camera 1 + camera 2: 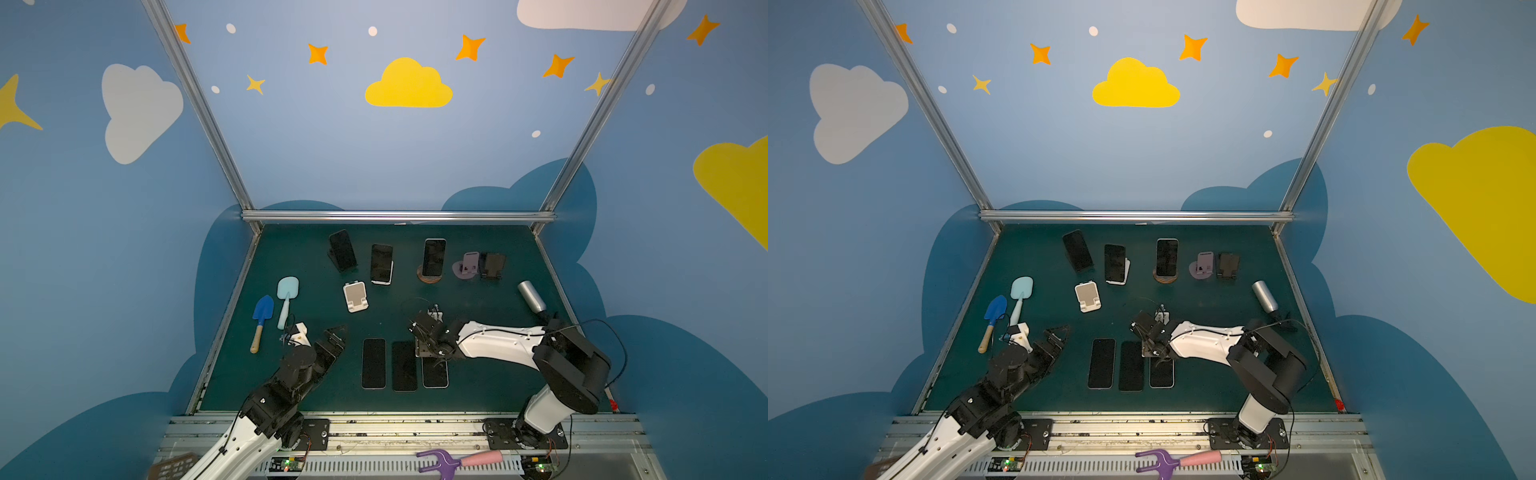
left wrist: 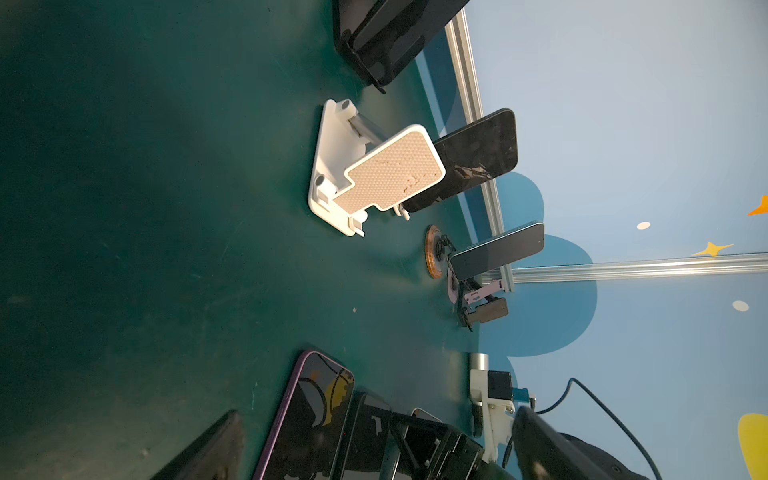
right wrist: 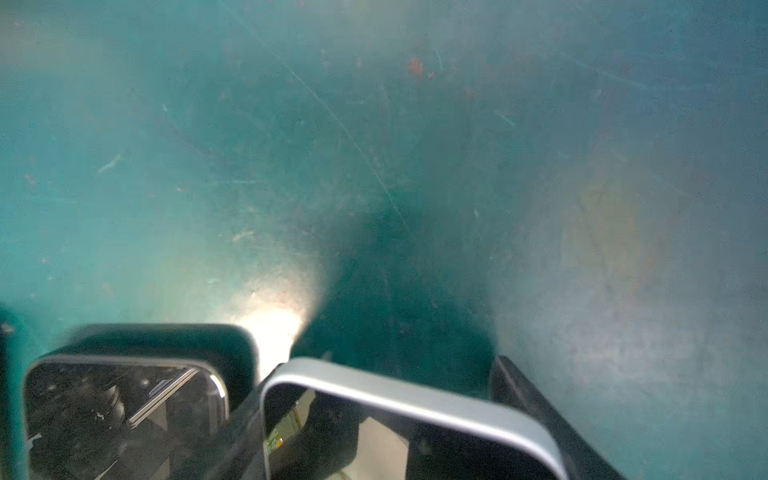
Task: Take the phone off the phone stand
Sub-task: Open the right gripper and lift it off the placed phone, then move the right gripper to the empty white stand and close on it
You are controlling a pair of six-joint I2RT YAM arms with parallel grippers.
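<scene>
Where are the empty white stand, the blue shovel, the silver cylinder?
empty white stand point(image 1: 354, 294), in a top view, backrest plate.
blue shovel point(image 1: 263, 308), in a top view, blade.
silver cylinder point(image 1: 530, 294), in a top view, body.

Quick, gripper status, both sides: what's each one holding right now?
Left gripper: open, holding nothing.
Right gripper: jaws flank the end of the silver-edged phone; whether they grip it cannot be told.

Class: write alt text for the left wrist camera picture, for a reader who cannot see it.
An empty white phone stand with a beige honeycomb pad stands on the green table. Beyond it, dark-screened phones lean on other stands by the metal rail; a purple-edged phone lies flat nearer the camera.
</scene>
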